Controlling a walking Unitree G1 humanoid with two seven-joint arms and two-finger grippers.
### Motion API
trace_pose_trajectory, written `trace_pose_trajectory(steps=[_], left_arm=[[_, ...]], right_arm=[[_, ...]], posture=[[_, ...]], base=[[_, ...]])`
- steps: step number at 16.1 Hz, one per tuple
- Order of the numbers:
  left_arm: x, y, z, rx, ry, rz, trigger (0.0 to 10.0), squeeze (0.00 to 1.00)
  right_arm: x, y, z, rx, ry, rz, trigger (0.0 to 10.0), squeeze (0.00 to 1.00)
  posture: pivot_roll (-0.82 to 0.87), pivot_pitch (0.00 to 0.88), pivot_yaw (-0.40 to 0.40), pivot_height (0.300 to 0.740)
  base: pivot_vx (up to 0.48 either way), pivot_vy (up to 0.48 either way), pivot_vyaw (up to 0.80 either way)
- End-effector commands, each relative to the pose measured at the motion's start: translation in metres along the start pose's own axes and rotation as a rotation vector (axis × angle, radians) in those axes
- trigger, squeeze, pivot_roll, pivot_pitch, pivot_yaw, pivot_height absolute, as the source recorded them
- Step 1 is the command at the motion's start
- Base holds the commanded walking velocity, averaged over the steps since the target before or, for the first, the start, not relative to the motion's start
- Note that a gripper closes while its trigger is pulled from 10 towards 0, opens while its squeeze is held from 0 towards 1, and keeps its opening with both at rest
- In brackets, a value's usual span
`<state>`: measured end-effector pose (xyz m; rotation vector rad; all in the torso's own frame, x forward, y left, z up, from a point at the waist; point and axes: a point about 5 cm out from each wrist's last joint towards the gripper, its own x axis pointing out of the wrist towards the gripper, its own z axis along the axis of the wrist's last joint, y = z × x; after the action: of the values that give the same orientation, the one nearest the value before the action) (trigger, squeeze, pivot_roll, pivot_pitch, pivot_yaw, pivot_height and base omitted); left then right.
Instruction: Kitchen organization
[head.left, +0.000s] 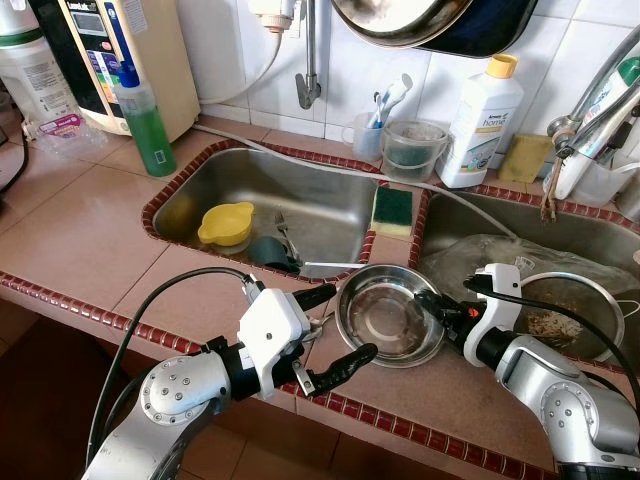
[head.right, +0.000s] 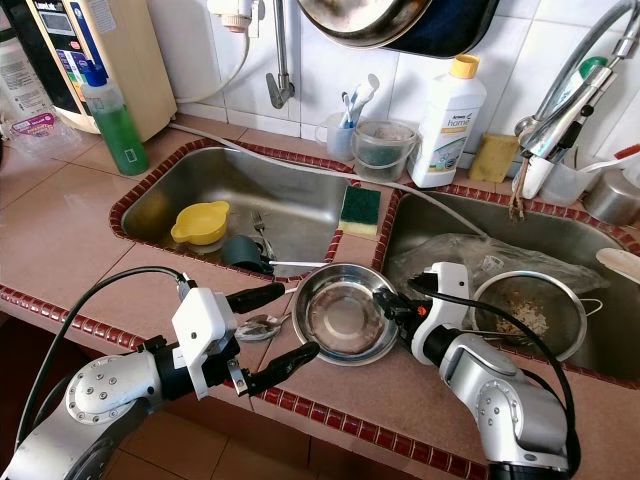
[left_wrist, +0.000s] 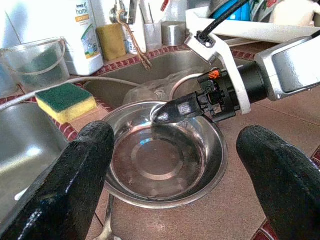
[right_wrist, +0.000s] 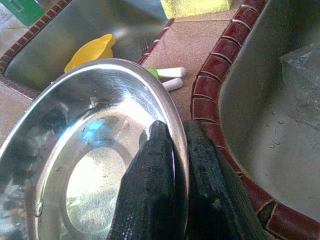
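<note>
A round steel bowl (head.left: 385, 322) sits on the tiled counter strip between the two sinks, near the front edge. My right gripper (head.left: 432, 303) is shut on the bowl's right rim; the right wrist view has one finger (right_wrist: 150, 190) inside the rim and the other outside it. My left gripper (head.left: 335, 330) stands open just left of the bowl, its fingers (left_wrist: 75, 185) spread wide with nothing between them. A metal spoon (head.right: 258, 325) lies on the counter under the left gripper, beside the bowl.
The left sink (head.left: 320, 200) holds a yellow bowl (head.left: 226, 222), a dark cup (head.left: 268, 250) and a fork. In the right sink are a steel strainer (head.left: 560, 310) and a plastic bag. A sponge (head.left: 394, 207), green soap bottle (head.left: 150, 125) and white detergent bottle (head.left: 483, 120) stand behind.
</note>
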<state>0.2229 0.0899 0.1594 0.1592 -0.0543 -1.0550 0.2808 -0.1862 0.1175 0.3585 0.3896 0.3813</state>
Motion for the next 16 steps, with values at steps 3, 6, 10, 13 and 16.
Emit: trace_pose_trajectory(steps=[3, 6, 10, 13, 16], left_arm=[[0.001, 0.002, 0.005, 0.017, -0.013, -0.004, 10.0, 0.00], [0.001, 0.006, 0.007, 0.003, -0.029, 0.011, 10.0, 0.00], [0.001, 0.009, 0.008, 0.004, -0.037, 0.018, 10.0, 0.00], [0.002, 0.017, 0.010, -0.018, -0.076, 0.076, 10.0, 0.00], [-0.001, 0.041, 0.003, 0.023, -0.039, 0.234, 10.0, 0.00]], right_arm=[[-0.002, -0.002, -0.004, 0.021, 0.013, 0.001, 0.0, 0.00], [-0.007, 0.004, 0.010, 0.027, -0.052, 0.091, 0.0, 0.00], [-0.010, 0.013, 0.020, 0.008, -0.095, 0.176, 0.0, 0.00], [-0.010, 0.024, 0.031, 0.008, -0.209, 0.238, 0.2, 0.00], [-0.005, 0.022, 0.046, 0.021, -0.351, 0.173, 10.0, 0.00]], posture=[[-0.14, 0.057, -0.009, 0.740], [-0.14, 0.052, -0.008, 0.740], [-0.15, 0.040, -0.008, 0.740], [-0.14, 0.032, -0.008, 0.740], [-0.14, 0.023, -0.005, 0.740]], base=[[0.000, 0.000, 0.00], [0.000, 0.000, 0.00], [0.000, 0.000, 0.00], [0.000, 0.000, 0.00], [0.000, 0.000, 0.00]])
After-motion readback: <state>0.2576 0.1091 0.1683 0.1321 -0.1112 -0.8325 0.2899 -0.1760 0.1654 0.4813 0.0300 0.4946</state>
